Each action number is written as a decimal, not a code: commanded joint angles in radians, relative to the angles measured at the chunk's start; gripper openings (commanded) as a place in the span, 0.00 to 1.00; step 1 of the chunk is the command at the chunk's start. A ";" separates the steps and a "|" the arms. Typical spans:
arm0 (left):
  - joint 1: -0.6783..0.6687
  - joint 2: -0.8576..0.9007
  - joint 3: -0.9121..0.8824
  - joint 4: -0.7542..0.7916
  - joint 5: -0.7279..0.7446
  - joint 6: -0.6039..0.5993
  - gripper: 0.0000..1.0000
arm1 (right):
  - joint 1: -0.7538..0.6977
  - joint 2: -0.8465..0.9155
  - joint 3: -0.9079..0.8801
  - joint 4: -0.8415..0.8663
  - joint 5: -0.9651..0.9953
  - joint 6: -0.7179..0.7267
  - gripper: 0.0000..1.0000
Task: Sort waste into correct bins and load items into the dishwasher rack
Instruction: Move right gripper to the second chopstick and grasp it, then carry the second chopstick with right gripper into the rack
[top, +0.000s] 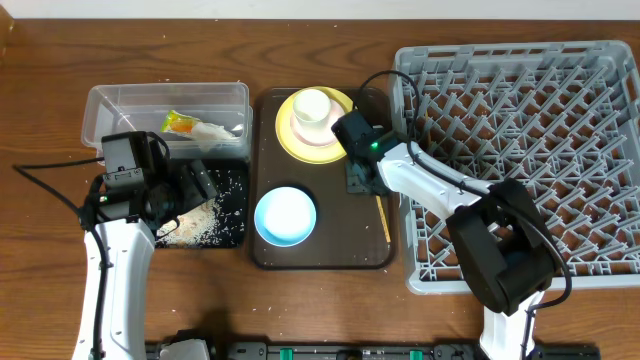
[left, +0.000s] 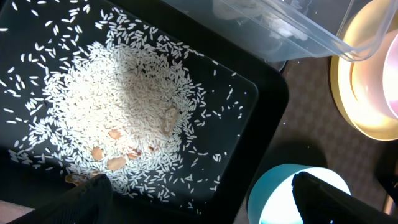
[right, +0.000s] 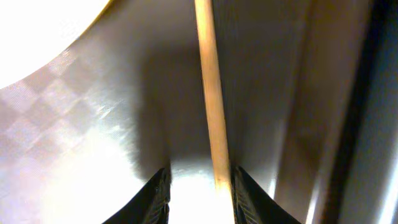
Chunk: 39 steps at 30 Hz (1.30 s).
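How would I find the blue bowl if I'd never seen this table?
Find the big grey rack full of pegs, then look at the dark brown tray right beside it. The light blue bowl sits alone at the tray's near end. It's the only blue thing there, while the white cup is stacked on the yellow plate at the far end.

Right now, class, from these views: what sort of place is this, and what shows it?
Probably a robot test bench staged as a dish-clearing station: a grey dishwasher rack on a wooden table, a brown serving tray with a blue bowl, and a black tray of rice.
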<state>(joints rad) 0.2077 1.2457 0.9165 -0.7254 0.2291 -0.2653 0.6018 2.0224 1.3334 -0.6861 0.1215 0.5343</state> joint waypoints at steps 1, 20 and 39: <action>0.003 0.002 0.019 0.001 -0.006 0.001 0.95 | 0.007 0.030 0.007 -0.001 -0.045 0.011 0.31; 0.003 0.002 0.019 0.001 -0.006 0.001 0.95 | 0.006 0.030 0.007 -0.048 -0.043 -0.013 0.14; 0.003 0.002 0.019 0.001 -0.006 0.001 0.95 | -0.027 -0.124 0.079 -0.146 -0.047 -0.156 0.01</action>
<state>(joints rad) 0.2077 1.2457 0.9165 -0.7254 0.2295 -0.2653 0.5934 1.9953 1.3540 -0.8165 0.0753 0.4545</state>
